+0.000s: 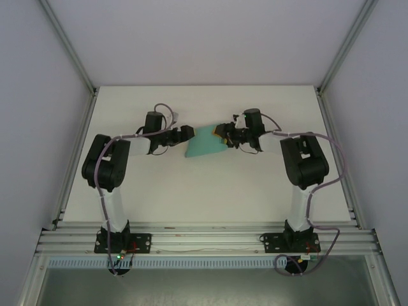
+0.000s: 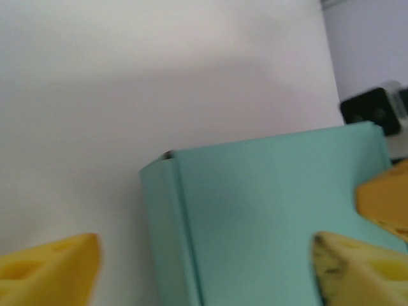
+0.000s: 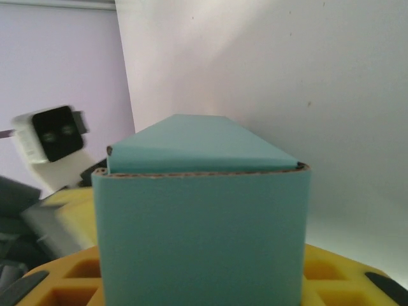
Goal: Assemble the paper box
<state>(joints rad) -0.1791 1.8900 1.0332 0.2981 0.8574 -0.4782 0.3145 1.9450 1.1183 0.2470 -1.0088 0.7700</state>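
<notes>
The paper box (image 1: 205,143) is a folded teal-green rectangular box at the middle of the table, between my two grippers. My left gripper (image 1: 188,132) is at its left end and stands open; in the left wrist view its yellow fingers (image 2: 54,268) are spread wide, with the box (image 2: 268,217) partly between them. My right gripper (image 1: 224,132) is at the box's right end. From the right wrist, the box's end face (image 3: 201,236) sits between the right gripper's (image 3: 201,284) yellow fingers (image 3: 347,274), which press on both sides.
The white table (image 1: 204,191) has aluminium rails along its front (image 1: 204,237) and sides. White walls enclose the back. The right gripper's orange finger (image 2: 382,197) shows at the box's far edge in the left wrist view.
</notes>
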